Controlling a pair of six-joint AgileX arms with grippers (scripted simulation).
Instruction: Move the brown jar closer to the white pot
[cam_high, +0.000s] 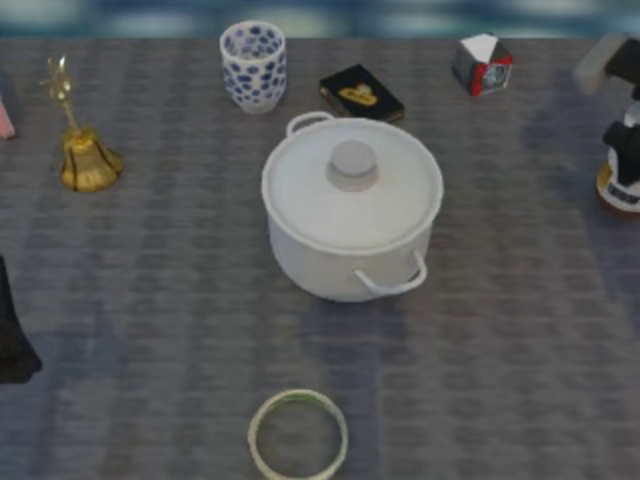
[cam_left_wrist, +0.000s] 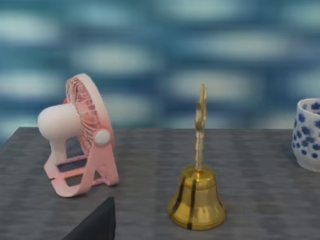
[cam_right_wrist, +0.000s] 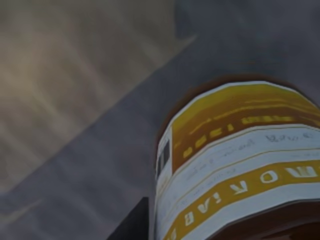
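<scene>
The white pot (cam_high: 352, 215), lidded with a grey knob and two loop handles, stands at the table's middle. The brown jar (cam_high: 617, 190) sits near the table's right edge, well apart from the pot; only its yellow-and-white label shows under my right arm. My right gripper (cam_high: 625, 152) is over it, shut on it. In the right wrist view the brown jar (cam_right_wrist: 240, 160) fills the lower right of the picture, and one dark finger (cam_right_wrist: 134, 225) lies against its label. My left gripper (cam_high: 12, 345) is parked at the table's left edge, open and holding nothing.
A gold bell (cam_high: 85, 160) stands at the back left and a blue-dotted cup (cam_high: 253, 65) behind the pot. A black box (cam_high: 361, 94) and a red-and-white cube (cam_high: 482, 64) lie at the back. A pale ring (cam_high: 298, 435) lies at the front. A pink fan (cam_left_wrist: 80, 137) shows in the left wrist view.
</scene>
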